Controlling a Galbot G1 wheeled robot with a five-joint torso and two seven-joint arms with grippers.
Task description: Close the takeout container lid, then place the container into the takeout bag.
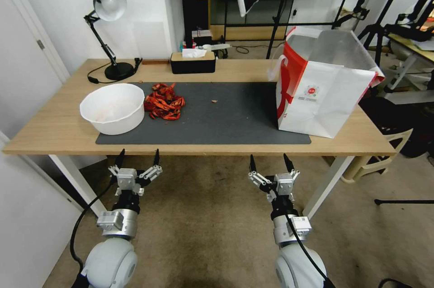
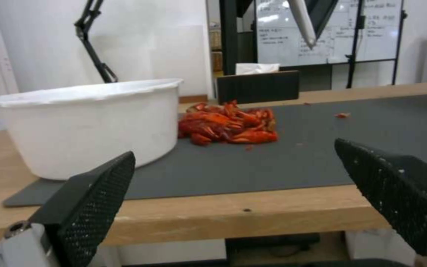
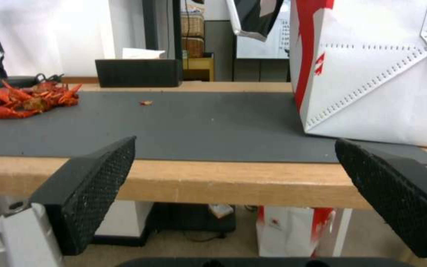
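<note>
Both grippers, left gripper [image 1: 137, 158] and right gripper [image 1: 268, 161], are held wide apart below the worktop [image 1: 58, 125] edge. The takeout bag [image 1: 323, 84] is stood open on the worktop's right end. A level, two-sided lift is advised.

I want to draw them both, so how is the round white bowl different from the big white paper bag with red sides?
The round white plastic bowl is low and wide with a curved wall; the white paper takeout bag with red side panels stands much taller, with flat creased sides. The bowl is plain white; the bag carries a small red round logo and handles. The bowl sits at the dark mat's left end, the bag at its right. Both are open-topped.
</note>
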